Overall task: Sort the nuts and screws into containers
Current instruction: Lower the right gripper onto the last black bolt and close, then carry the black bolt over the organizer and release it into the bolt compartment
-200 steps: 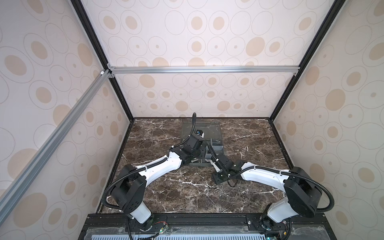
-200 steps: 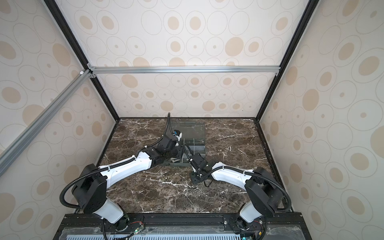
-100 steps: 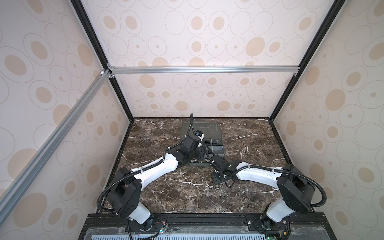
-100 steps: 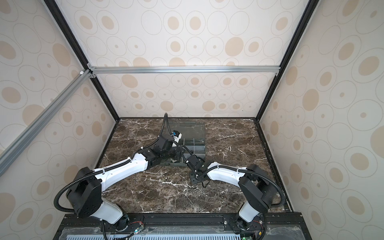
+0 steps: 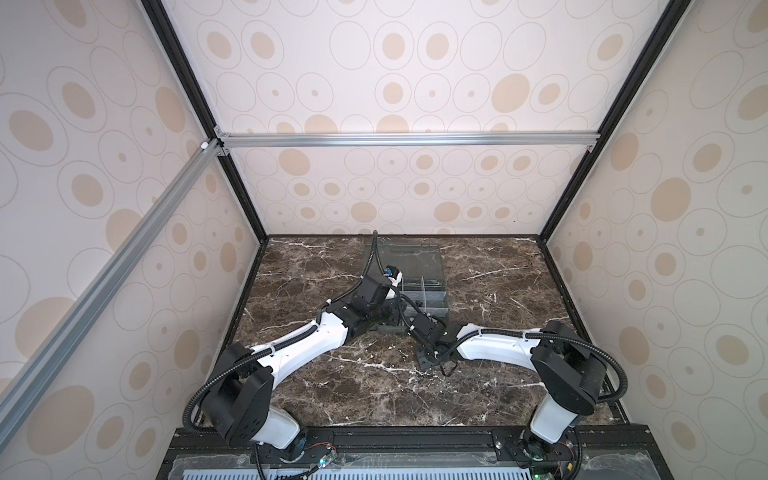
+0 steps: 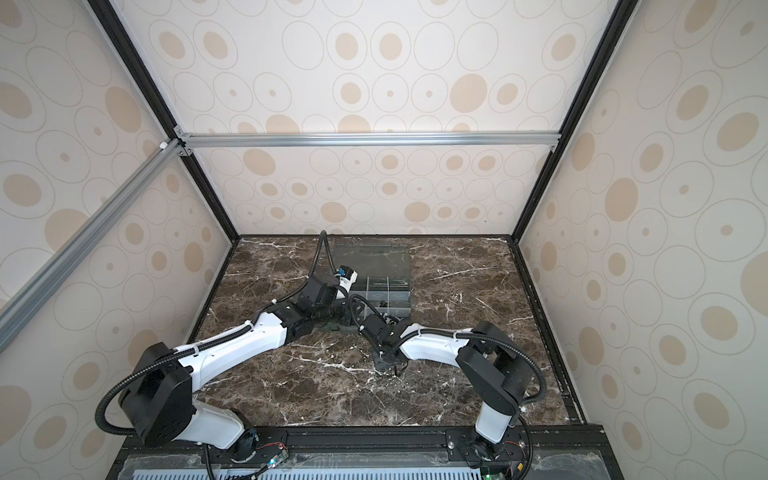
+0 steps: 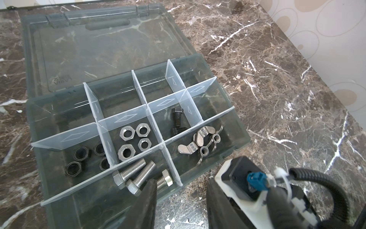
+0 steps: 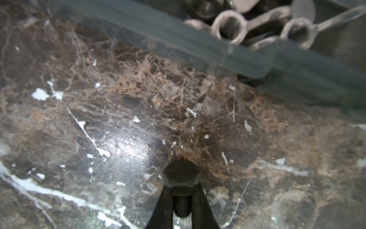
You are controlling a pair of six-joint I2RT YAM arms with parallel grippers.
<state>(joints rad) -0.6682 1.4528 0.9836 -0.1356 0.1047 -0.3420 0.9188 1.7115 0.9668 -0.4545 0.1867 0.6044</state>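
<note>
The left end effector [image 7: 181, 183] hangs released, its dark fingers [image 7: 147, 200] spread with nothing between them, over the front edge of the dark grey translucent plastic organizer box [image 7: 240, 126]. The box stands on the brown marble bench [image 7: 277, 79] with its clear hinged lid [image 7: 109, 45] lying open behind it. Its clear-divided cells [image 7: 122, 119] hold dark ring-shaped nuts [image 7: 79, 158] in one, silver hexagonal nuts [image 7: 134, 140] beside them, two short dark screws [image 7: 177, 119] in the next, silver wing nuts [image 7: 200, 142] in another, and three silver hex-head screws [image 7: 136, 176] in a front cell. Further right, the right end effector [image 8: 181, 191] is clenched on a dark hex-head screw [image 8: 181, 174], the shaft pinched between its fingers, low over the bench just outside the box wall by the wing nuts. Whether the screw touches the marble I cannot tell.
</note>
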